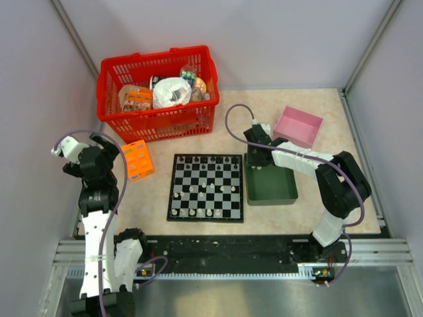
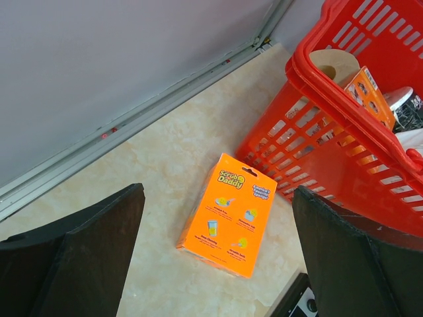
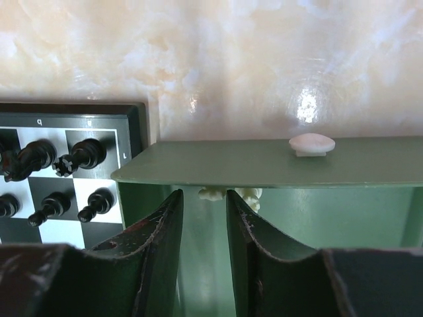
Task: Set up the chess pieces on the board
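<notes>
The board point(image 1: 205, 187) lies at the table's centre, with black chess pieces point(image 1: 206, 160) along its far rows and white ones point(image 1: 198, 212) along its near row. My right gripper point(image 1: 256, 164) is low inside the dark green tray point(image 1: 283, 195), at its far left corner. In the right wrist view its jaws point(image 3: 203, 195) stand narrowly open with nothing between them; two white pieces point(image 3: 211, 193) lie just beyond the fingertips. A pale knob point(image 3: 312, 144) sits on the outside of the tray wall point(image 3: 218, 164). Black pieces point(image 3: 82, 154) show on the board's corner. My left gripper point(image 1: 108, 146) hangs open and empty, far from the board.
A red basket point(image 1: 156, 117) of groceries stands at the back left, also in the left wrist view point(image 2: 310, 125). An orange box point(image 1: 137, 160) lies left of the board, below my left gripper point(image 2: 218, 191). A pink tub point(image 1: 299, 125) stands behind the tray.
</notes>
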You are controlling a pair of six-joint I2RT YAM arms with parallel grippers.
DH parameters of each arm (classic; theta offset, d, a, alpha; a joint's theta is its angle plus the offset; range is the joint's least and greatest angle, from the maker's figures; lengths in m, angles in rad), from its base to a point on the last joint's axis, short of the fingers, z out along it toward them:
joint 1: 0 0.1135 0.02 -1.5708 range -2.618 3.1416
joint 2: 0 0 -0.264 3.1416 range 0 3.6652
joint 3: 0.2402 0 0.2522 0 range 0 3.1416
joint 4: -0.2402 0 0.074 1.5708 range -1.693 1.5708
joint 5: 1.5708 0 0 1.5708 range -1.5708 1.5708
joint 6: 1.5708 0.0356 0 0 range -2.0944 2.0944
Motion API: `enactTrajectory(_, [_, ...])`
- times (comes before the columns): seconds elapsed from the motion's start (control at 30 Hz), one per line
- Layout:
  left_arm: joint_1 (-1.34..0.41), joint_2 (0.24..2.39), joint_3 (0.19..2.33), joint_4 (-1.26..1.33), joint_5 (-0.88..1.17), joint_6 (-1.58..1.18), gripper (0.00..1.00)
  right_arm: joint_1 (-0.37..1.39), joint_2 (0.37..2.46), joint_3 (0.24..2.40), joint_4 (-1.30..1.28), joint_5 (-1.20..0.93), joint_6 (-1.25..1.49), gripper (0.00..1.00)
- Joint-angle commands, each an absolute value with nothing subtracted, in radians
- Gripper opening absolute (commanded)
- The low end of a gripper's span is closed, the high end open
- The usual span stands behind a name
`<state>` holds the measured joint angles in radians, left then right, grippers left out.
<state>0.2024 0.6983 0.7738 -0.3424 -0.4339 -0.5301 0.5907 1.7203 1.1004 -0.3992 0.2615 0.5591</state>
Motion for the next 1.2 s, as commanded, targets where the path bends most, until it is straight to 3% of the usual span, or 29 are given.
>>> enactTrajectory(0.0, [0.207,0.699,0.776,-0.285,-0.426,-0.535,0.99,0.578,1.733,1.135,-0.354,0.27,0.555,0.31])
enactTrajectory(0.23, [0.207,0.693,0.773,-0.291,-0.431,-0.534,0.99,0.577,1.74,1.132,-0.354,0.279,0.554,0.28])
enactTrajectory(0.37, [0.207,0.692,0.772,-0.293,-0.433,-0.534,0.99,0.577,1.729,1.127,-0.356,0.273,0.546,0.22])
enactTrajectory(0.5, [0.207,0.69,0.769,-0.293,-0.431,-0.535,0.99,0.577,1.714,1.118,-0.356,0.272,0.54,0.1])
enactTrajectory(0.67, [0.207,0.689,0.77,-0.295,-0.43,-0.535,0.99,0.578,1.663,1.112,-0.367,0.255,0.52,0.05])
enactTrajectory(0.97, [0.207,0.69,0.767,-0.293,-0.425,-0.541,0.99,0.595,1.453,1.083,-0.454,0.221,0.463,0.04])
enactTrajectory(1.17, [0.207,0.69,0.762,-0.287,-0.413,-0.548,0.99,0.698,1.307,1.003,-0.476,0.209,0.468,0.04])
